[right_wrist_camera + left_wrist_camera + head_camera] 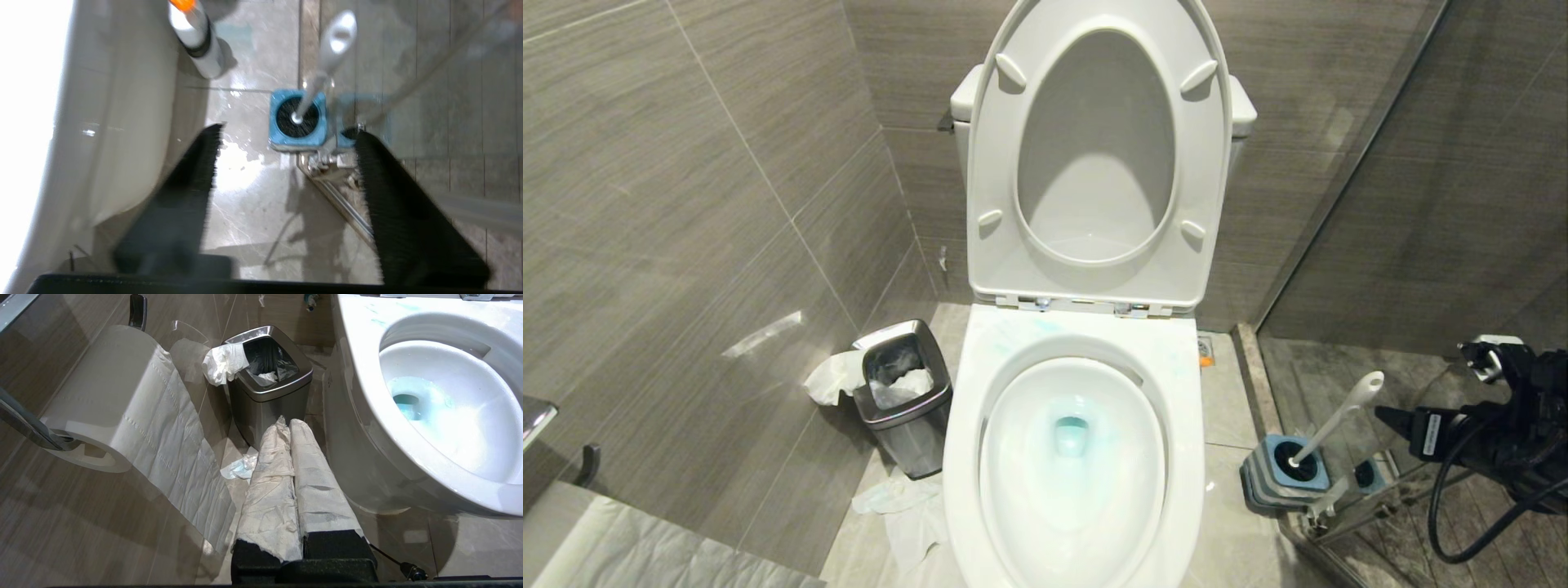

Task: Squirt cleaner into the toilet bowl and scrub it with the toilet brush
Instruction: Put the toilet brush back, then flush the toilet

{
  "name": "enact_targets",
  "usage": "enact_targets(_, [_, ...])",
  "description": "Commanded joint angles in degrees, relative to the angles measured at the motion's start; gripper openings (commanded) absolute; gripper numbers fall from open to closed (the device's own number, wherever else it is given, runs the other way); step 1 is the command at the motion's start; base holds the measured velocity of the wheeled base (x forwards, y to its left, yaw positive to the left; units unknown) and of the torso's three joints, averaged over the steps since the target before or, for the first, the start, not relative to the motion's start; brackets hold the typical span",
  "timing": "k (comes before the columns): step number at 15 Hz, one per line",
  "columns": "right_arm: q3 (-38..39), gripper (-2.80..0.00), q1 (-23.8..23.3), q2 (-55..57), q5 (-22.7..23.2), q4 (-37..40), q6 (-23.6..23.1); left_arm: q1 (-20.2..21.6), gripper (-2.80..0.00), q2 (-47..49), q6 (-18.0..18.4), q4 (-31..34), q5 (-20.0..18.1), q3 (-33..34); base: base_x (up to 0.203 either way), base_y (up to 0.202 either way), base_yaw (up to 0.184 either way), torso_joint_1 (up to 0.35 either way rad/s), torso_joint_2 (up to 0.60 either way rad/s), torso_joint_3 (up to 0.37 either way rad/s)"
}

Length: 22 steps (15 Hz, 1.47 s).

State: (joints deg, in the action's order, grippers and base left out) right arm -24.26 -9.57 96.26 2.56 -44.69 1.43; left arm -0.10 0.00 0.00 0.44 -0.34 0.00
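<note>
While the right gripper (286, 163), fingers apart, hangs above the toilet brush (322, 69) in its holder (298, 141), a misjudged descent could topple both onto the floor.

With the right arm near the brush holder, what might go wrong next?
The toilet brush leans in its holder beside a glass panel; the open right gripper could knock it against the glass or tip the holder. Blue cleaner sits in the toilet bowl, so scrubbing may splash.

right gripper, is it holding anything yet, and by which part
Nothing. The right gripper is open and empty, above the toilet brush, which sits in its holder.
</note>
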Motion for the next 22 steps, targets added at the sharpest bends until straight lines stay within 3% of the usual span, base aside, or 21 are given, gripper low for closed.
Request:
enact_targets(1, [-3.6,-2.80,0.7,-6.8,0.1,5.7,0.1,0.0,-2.80,0.0,0.0,0.0,0.0,0.1,0.000,0.000,0.000,0.000,0.00,0.000])
enact_targets(4, [-6.4,-2.80,0.8,-8.7,0.2,10.5,0.2,0.0,-2.80,0.0,0.0,0.0,0.0,0.1,0.000,0.000,0.000,0.000,0.00,0.000])
enact_targets(15, [-10.1,-2.80,3.1,-11.2,1.1,11.1,-1.1,0.0,-2.80,0.0,0.0,0.0,0.0,0.1,0.000,0.000,0.000,0.000,0.00,0.000])
enact_targets(22, [-15.0,-2.80,6.4,-29.7,1.1,26.1,-2.0,0.0,-2.80,0.0,0.0,0.0,0.0,0.1,0.000,0.000,0.000,0.000,0.00,0.000])
